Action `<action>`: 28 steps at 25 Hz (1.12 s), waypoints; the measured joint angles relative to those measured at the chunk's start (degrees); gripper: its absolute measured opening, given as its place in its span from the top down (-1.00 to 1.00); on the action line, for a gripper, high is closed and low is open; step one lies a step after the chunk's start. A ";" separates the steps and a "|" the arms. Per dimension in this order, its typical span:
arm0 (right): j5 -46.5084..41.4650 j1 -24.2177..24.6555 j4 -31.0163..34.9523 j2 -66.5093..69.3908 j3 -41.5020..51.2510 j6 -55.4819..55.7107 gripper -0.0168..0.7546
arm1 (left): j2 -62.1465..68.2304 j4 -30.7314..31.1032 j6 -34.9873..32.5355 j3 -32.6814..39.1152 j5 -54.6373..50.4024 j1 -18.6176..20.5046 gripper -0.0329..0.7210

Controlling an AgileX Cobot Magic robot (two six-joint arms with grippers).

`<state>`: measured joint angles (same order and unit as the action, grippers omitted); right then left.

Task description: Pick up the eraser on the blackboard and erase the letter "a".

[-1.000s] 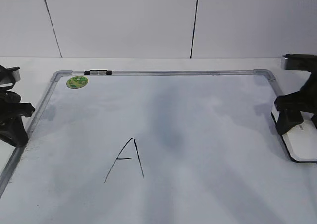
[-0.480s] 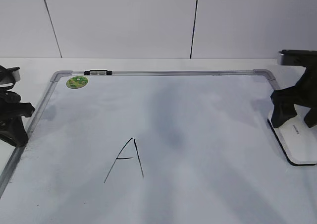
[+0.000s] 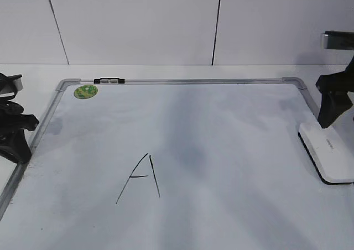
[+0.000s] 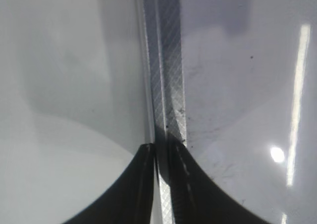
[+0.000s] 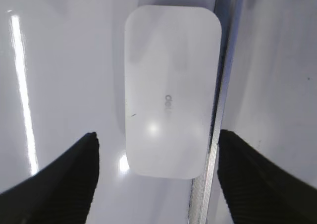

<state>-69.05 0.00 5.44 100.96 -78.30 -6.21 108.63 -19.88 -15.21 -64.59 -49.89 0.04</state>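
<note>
The white eraser (image 3: 329,159) lies flat at the right edge of the blackboard (image 3: 221,128), beside its grey frame. It also shows in the right wrist view (image 5: 171,90), faint grey lettering up. My right gripper (image 3: 336,116) is open and empty, raised above the eraser's far end; in its wrist view (image 5: 157,135) the fingers stand wide to either side of the eraser's near end. My left gripper (image 3: 16,145) is shut and empty at the board's left frame (image 4: 168,85). No small cursive "a" shows on the board; only a tall capital "A" (image 3: 141,178).
A round green sticker (image 3: 86,91) sits in the board's far left corner, and a small black-and-grey clip (image 3: 109,81) lies on the top frame. A grey panelled wall stands behind the table. The board's right frame (image 5: 220,110) runs along the eraser.
My right gripper, which stood low over the eraser's far end, has risen and moved right, away from it. The eraser stays flat on the board. The left arm has not moved.
</note>
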 joint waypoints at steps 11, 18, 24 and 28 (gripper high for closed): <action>-0.83 0.00 0.00 -17.52 4.44 0.56 -0.55 | 0.99 1.74 0.00 -9.40 -8.56 -0.24 0.35; -1.40 0.00 -0.37 -33.53 14.85 0.69 -0.55 | -4.10 3.77 2.05 -13.73 -13.73 -0.22 0.10; -2.01 0.00 -1.45 -46.54 25.50 0.69 -0.55 | -12.96 3.33 2.39 -13.80 -16.72 -0.22 0.10; -2.05 0.00 -2.18 -54.42 31.43 1.71 -0.55 | -19.50 2.55 2.51 -13.80 -19.28 -0.22 0.10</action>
<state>-71.10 0.00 3.26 46.54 -46.88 -4.50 89.12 -17.33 -12.70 -78.40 -69.17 -0.18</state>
